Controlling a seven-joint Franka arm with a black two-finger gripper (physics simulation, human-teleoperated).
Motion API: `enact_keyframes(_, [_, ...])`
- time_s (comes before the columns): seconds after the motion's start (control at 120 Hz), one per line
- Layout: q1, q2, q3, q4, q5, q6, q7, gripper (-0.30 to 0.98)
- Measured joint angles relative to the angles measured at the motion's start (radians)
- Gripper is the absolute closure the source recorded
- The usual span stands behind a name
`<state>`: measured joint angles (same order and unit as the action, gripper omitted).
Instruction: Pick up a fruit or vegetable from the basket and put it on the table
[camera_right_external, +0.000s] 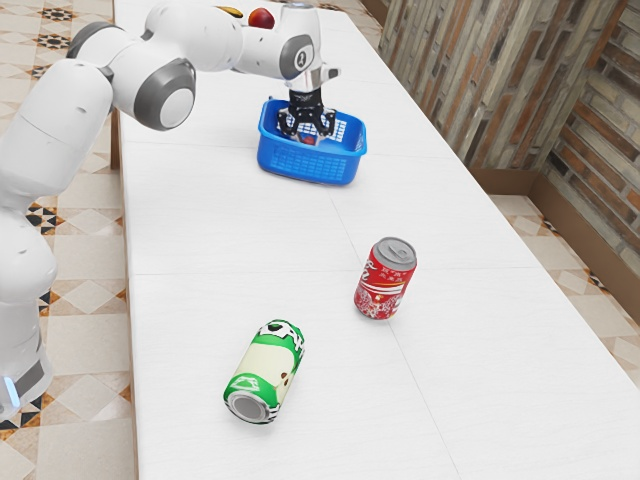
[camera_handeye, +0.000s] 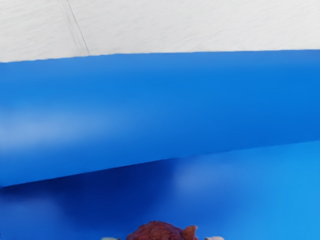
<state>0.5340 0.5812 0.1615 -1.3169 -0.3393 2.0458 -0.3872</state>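
"Exterior view, nearest first: green-and-cream metal can (camera_right_external: 265, 370) lying towards the white table's (camera_right_external: 200, 220) left-hand edge, then the red metal can (camera_right_external: 386, 278), upright!"

"And the jaws?"

"Clenched or released, I can't tell! The black two-finger gripper (camera_right_external: 308, 137) points down within the blue plastic basket's (camera_right_external: 308, 167) walls, presumably to clear its rim, right at the rough, reddish-brown produce (camera_handeye: 157, 232) inside!"

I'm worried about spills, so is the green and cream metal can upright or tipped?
Tipped: the can lies on its side on the white table, its grey end facing sideways.
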Motion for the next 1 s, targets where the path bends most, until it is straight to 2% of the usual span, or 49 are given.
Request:
enact_keyframes(0.367, [-0.007,-0.008,0.005,-0.001,0.004,0.000,-0.025,0.53])
enact_keyframes(0.517, [-0.035,-0.047,0.011,-0.002,0.006,-0.001,-0.032,0.53])
enact_keyframes(0.625, [-0.101,-0.096,0.047,-0.003,0.019,-0.001,-0.039,0.53])
enact_keyframes(0.8, [-0.202,-0.219,0.053,-0.002,0.116,-0.001,-0.070,0.53])
enact_keyframes(1.0, [-0.369,-0.238,0.044,0.003,0.179,0.005,-0.118,0.53])
